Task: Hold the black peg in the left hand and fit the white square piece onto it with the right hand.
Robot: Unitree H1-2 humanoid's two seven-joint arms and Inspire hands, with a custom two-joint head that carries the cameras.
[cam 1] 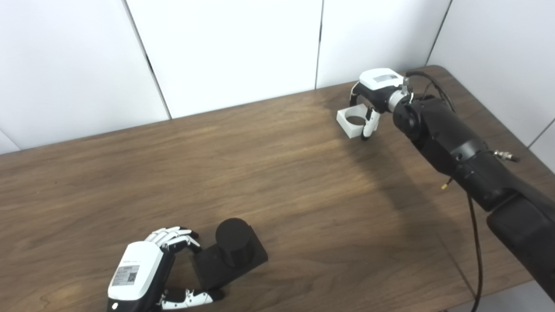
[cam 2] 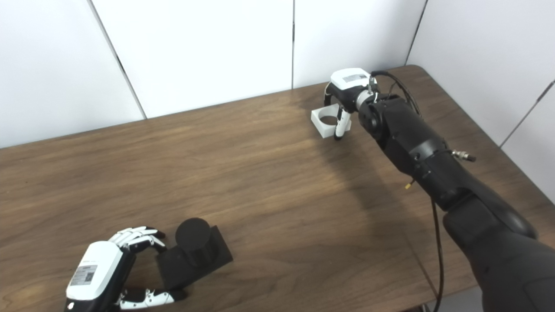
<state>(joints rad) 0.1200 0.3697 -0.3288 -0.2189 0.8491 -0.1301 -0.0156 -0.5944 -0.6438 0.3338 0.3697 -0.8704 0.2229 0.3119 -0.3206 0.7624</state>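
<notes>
The left hand (cam 1: 143,273) lies at the counter's near edge, fingers and thumb curled about the base of the black peg (cam 1: 232,251), a matte cylinder on a square block. The right hand (cam 2: 349,93), arm outstretched to the far right corner, is closing around the white square piece (cam 2: 325,119), a smooth block with a round bore. Both views agree. The wooden counter (cam 1: 277,182) is grained.

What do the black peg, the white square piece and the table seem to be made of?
Black peg: probably matte plastic, evenly dull with no glints. White square piece: likely matte plastic too, uniformly white with crisp edges. Table: wood or wood-look laminate, with brown grain streaks and a soft sheen.
</notes>
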